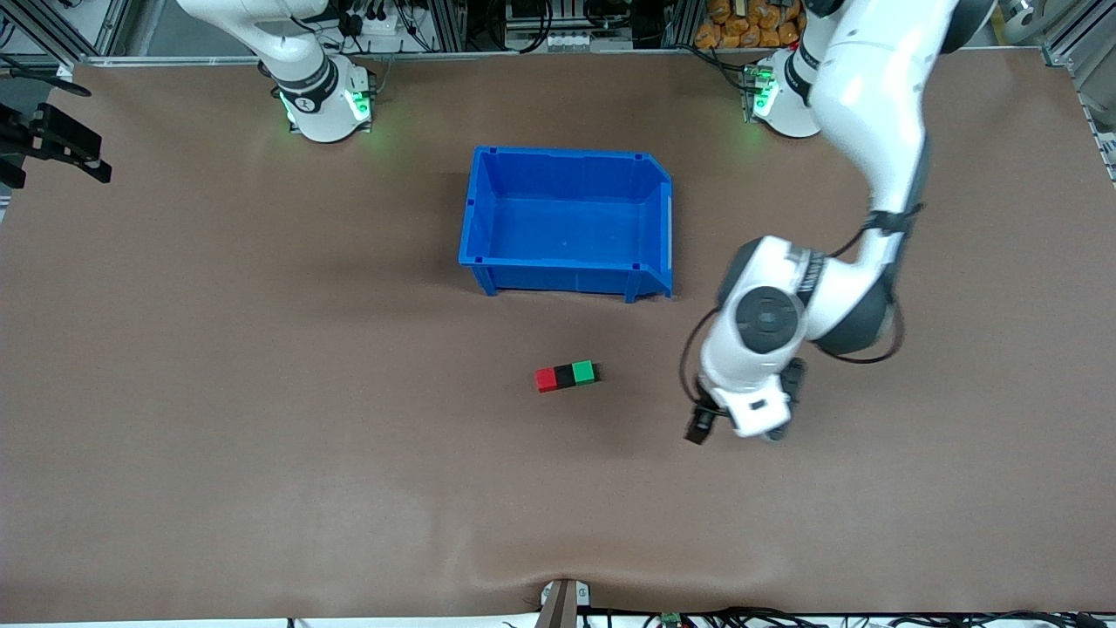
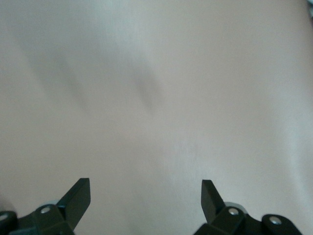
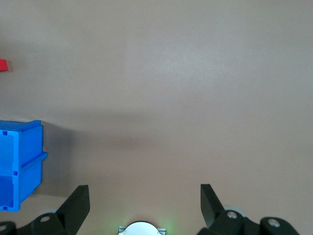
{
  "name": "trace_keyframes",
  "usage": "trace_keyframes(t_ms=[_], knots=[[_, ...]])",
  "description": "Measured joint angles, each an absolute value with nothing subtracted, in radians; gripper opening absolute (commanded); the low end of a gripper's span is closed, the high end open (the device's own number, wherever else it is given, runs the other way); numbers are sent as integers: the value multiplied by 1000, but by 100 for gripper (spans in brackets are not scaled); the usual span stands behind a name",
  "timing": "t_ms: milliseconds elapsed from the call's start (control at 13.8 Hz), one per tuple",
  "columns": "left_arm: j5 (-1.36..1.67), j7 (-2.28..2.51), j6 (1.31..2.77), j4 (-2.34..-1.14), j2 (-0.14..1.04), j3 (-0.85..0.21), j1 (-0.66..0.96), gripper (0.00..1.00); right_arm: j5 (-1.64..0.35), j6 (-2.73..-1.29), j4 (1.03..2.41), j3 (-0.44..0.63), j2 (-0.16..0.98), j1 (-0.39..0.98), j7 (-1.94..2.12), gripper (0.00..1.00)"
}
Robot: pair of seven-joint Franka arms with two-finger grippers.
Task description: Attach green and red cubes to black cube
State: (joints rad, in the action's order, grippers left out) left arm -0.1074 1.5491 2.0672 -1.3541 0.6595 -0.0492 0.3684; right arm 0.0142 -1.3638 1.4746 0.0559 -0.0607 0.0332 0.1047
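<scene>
While both arms are clear of the cubes, the scene reads as follows.

Cube row: the red cube (image 1: 546, 379), the black cube (image 1: 565, 376) and the green cube (image 1: 583, 372) lie pressed together in one short line on the tabletop (image 1: 261, 392), the black one in the middle touching both coloured ones.
Row direction: the red end points toward the right arm's end of the tabletop, the green end toward the left arm's end; the line is slightly slanted, the red end a little nearer the front camera.
Blue bin: the blue bin (image 1: 481, 209) sits farther from the front camera than the cube row, well apart from it, with nothing visible inside.
Left gripper: the left gripper (image 2: 145, 193) hangs over bare tabletop near the cube row, toward the left arm's end; its fingers (image 2: 78, 196) are spread wide with nothing between them, and the left wrist view shows only plain brown surface under them.
Left arm: it reaches from its base down over the tabletop, elbow bent, its wrist above the spot beside the cubes.
Right gripper: the right gripper (image 3: 145, 196) is spread wide and holds nothing; the right wrist view looks down on the tabletop, with a corner of the blue bin and a sliver of the red cube at the picture's edge.
Right arm: it waits, only its base, lower links and gripper fingers showing in the front view.
</scene>
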Motion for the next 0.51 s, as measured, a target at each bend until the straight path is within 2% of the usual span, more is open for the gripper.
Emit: trace_keyframes(t_ms=[508], knots=[[-107,1211,2029,-1614,316,-55,225,100,12,-1363,1474,58,-58,35,105,100]])
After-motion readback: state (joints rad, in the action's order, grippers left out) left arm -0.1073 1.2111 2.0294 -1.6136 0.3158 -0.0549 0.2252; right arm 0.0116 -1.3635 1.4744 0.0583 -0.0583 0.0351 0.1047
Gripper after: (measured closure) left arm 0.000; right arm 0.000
